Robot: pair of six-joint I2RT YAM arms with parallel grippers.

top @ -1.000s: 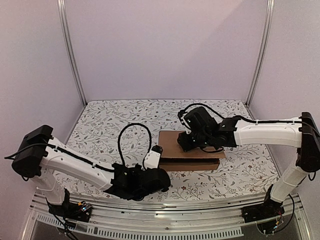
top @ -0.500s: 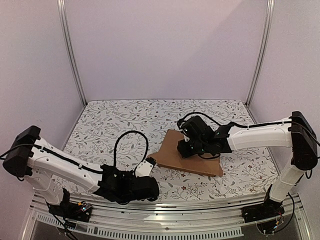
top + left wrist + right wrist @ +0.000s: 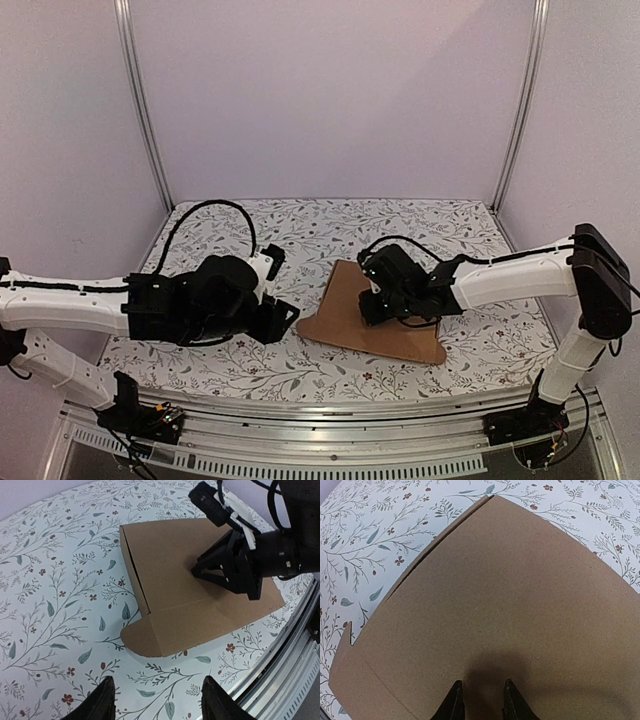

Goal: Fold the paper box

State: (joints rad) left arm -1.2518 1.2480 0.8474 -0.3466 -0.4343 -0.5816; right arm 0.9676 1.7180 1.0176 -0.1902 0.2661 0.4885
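Nearly folded, this paper box (image 3: 350, 322)!
The right gripper (image 3: 481, 694), narrow, presses its lid toward the table's (image 3: 220, 228) near right corner; left gripper (image 3: 159, 702) hovers wide, empty; one flap (image 3: 142, 640) looks untucked.

Paper box (image 3: 405, 338) lies flat on floral tabletop (image 3: 250, 225), right of centre and skewed, one corner pointing left. Right hand (image 3: 378, 308) is down on the box's middle part, touching the top face; fingers mostly hidden under the black wrist, grip can't be read. Right arm reaches in from the right. Left hand (image 3: 284, 322) sits just left of the box's left corner, apart from it and holding nothing. Left arm is raised, reaching in from the left. Metal rail (image 3: 330, 440) runs along the near edge.
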